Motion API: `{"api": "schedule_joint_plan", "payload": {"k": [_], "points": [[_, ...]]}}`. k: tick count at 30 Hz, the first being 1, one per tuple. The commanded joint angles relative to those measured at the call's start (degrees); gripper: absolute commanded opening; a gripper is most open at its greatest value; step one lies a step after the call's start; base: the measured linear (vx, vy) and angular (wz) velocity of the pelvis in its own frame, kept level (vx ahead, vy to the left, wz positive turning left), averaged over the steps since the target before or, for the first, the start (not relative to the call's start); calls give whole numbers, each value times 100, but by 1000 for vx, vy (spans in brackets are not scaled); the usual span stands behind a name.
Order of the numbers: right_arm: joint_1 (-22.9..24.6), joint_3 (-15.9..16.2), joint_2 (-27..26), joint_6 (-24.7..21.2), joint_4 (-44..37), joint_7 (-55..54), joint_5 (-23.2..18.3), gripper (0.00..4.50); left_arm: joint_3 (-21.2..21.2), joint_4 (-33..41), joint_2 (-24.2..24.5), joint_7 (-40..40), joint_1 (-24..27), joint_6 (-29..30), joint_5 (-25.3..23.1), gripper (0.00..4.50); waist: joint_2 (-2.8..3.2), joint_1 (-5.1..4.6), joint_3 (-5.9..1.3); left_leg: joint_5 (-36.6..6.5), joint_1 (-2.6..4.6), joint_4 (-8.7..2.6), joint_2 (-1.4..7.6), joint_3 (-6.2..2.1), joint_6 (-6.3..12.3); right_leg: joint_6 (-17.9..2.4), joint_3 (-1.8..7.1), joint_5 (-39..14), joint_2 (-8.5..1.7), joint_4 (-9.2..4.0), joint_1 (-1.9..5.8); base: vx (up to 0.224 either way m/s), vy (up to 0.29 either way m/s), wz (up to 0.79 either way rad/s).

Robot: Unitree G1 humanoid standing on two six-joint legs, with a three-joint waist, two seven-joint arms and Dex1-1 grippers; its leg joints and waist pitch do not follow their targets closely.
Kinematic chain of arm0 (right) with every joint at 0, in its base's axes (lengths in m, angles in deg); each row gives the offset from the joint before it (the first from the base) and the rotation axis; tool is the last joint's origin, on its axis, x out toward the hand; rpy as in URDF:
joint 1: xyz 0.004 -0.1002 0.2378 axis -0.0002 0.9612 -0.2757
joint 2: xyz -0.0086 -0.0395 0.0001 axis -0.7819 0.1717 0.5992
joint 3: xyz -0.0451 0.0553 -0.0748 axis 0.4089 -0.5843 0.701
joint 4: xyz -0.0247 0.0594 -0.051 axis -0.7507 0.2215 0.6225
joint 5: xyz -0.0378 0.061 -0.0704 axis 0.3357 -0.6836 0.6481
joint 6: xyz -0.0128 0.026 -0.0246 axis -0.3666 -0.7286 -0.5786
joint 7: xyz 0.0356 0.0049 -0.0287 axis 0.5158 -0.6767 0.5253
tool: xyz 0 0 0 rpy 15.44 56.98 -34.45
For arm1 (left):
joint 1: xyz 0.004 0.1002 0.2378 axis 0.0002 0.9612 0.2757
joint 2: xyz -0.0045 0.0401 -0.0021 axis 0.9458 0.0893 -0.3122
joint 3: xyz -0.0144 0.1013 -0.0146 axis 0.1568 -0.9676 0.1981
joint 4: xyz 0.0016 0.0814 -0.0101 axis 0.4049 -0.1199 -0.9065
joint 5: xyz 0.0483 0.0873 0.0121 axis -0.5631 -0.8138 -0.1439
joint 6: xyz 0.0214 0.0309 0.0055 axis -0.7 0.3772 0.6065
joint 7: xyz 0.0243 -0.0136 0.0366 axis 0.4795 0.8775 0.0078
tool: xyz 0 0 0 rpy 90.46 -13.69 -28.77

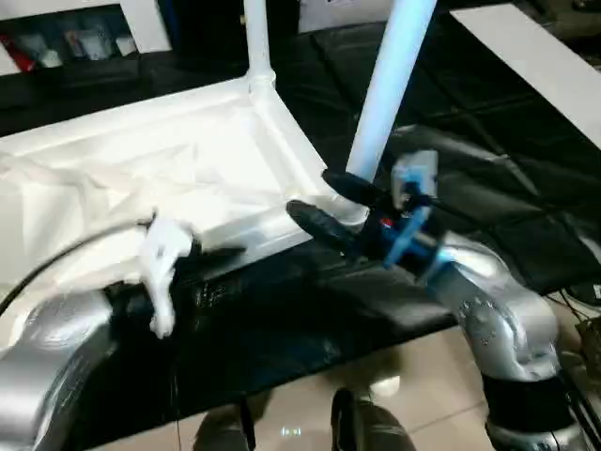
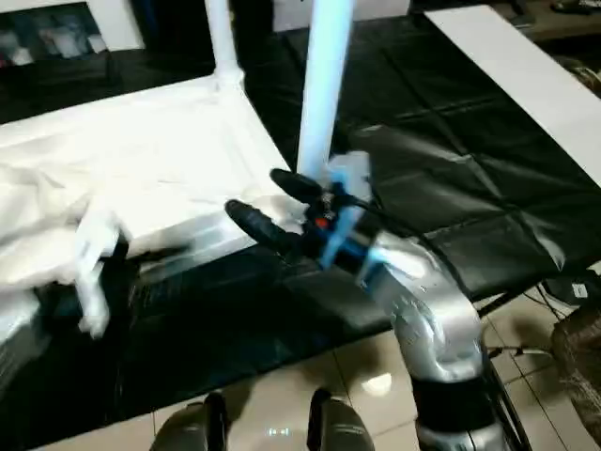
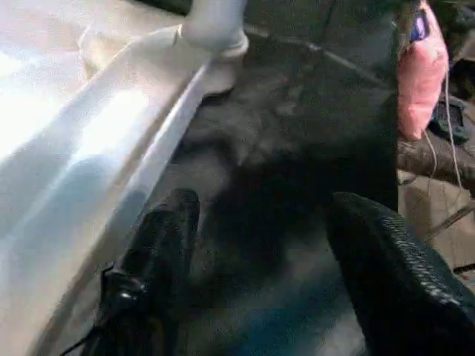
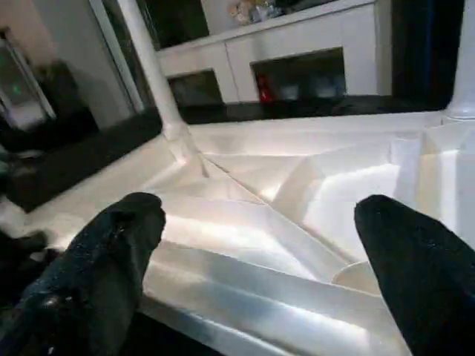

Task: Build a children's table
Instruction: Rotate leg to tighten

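I have the children's table (image 1: 188,160) lying upside down on a black-covered worktable, ribbed underside up, with two legs already standing in corner sockets: the near leg (image 1: 390,85) and a far leg (image 1: 256,38). My right gripper (image 1: 331,202) has its jaws spread wide over the top's near edge, not clamped on it. My left gripper (image 3: 260,282) sits just beside the top's edge, jaws apart and holding nothing. I judge the plastic light, stiff and rather slippery; the tapered legs should be gripped low, close to the socket, where they are thickest. Pale tile floor (image 1: 310,395) lies below the worktable, and a white cabinet (image 4: 297,52) stands behind.
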Motion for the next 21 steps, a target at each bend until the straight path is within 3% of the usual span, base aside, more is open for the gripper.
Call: {"api": "schedule_joint_plan", "payload": {"k": [1,3,7,10,15,21], "points": [[-65,101,39,191,141,-123,267,450,65,188,92,-28,115,97,-45,335,90,-23,-362,-1620,116,-373,202,-5,156,-911,291,-2168,-310,-422,288,0,0,0],[-241,230,109,529,509,-326,690,450,45,266,208,-163,348,123,-254,347,98,-14,-391,-1611,121,-371,217,-11,120,-909,289,-2076,-310,-398,297,0,0,0],[-565,663,414,1308,1143,-445,1547,450,35,276,348,-606,564,179,-529,384,105,-18,-382,-1715,151,-352,212,10,107,-911,303,-2068,-301,-399,283,0,0,0],[-804,890,565,1791,1624,-491,2005,450,15,266,386,-833,609,175,-694,409,65,-17,-426,-1563,116,-336,210,5,145,-979,294,-1818,-297,-361,324,0,0,0],[-1225,802,644,2371,2498,-872,2345,450,-99,198,386,-1099,605,118,-904,409,63,-20,-432,-1466,129,-293,205,30,262,-1093,306,-1799,-308,-357,317,0,0,0],[-1755,442,824,2819,3606,-1761,2712,450,-236,6,443,-1387,594,108,-1177,409,63,-8,-501,-1290,133,-243,194,45,279,-1221,288,-1394,-278,-285,333,0,0,0]]}}
